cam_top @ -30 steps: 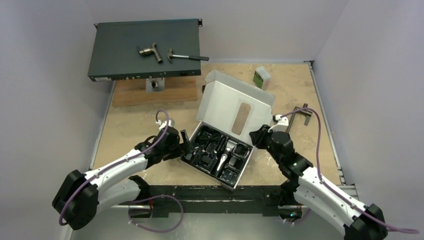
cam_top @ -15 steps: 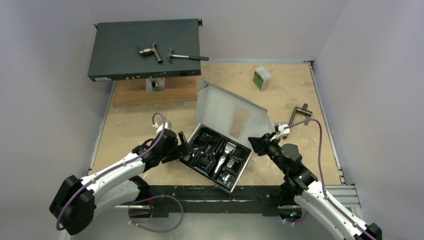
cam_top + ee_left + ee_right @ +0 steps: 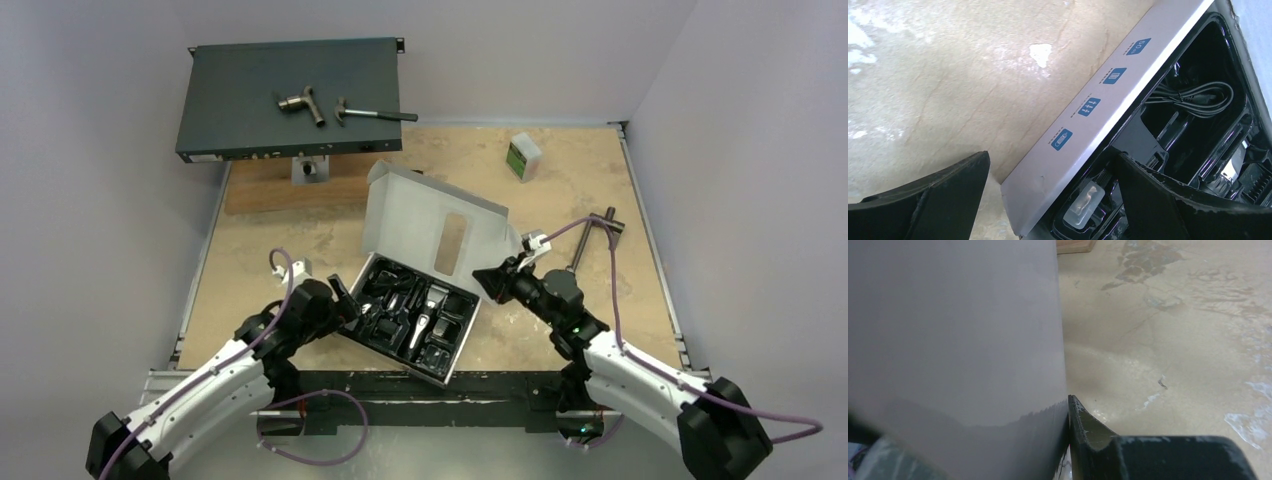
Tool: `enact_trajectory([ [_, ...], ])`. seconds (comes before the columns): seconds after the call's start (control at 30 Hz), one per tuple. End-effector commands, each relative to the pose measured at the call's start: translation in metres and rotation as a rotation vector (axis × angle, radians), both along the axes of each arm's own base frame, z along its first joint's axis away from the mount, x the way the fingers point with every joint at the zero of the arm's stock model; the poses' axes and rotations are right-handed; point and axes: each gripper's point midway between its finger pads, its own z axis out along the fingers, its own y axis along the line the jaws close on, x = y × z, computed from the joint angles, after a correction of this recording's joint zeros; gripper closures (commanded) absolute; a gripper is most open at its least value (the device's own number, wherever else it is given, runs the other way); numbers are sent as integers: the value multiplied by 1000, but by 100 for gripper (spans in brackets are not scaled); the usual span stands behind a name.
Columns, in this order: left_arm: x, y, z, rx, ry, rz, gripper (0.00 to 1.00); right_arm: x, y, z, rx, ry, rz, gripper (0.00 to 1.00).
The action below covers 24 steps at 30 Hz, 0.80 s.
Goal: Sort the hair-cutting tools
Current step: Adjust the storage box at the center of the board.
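An open grey box (image 3: 352,335) holds a black tray with the hair-cutting tools: a black-and-silver clipper (image 3: 420,322) and black comb attachments (image 3: 385,300). Its lid (image 3: 435,225) stands up behind it. My left gripper (image 3: 345,300) is open and straddles the box's left wall (image 3: 1083,107), with one finger outside over the table and the other inside the tray beside a coiled cable (image 3: 1193,95) and a small clear bottle (image 3: 1085,202). My right gripper (image 3: 490,283) is at the lid's lower right edge. One of its fingers (image 3: 1088,432) lies flat against the grey lid (image 3: 953,330), which hides the other.
A dark rack unit (image 3: 240,70) at the back left carries a hammer (image 3: 375,114) and a pipe fitting (image 3: 302,102), above a wooden block (image 3: 310,182). A small green-and-white box (image 3: 523,156) stands at the back right. A T-shaped metal handle (image 3: 592,235) lies right of the lid.
The box and its lid have slid left and toward the near edge. My left arm drew back with it, and my right gripper followed leftward while narrowing onto the lid.
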Motion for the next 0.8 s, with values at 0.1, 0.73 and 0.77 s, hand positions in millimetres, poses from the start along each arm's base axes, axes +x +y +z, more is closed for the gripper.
enact_trajectory([
  [0.1,-8,16,-3,-32,-14,114,0,6,48,69,131,-195,191,100],
  [0.73,-31,80,-2,2,4,504,0,60,165,53,100,-153,383,100],
  [0.77,-32,82,-1,-5,-3,520,0,62,171,51,99,-147,392,100],
])
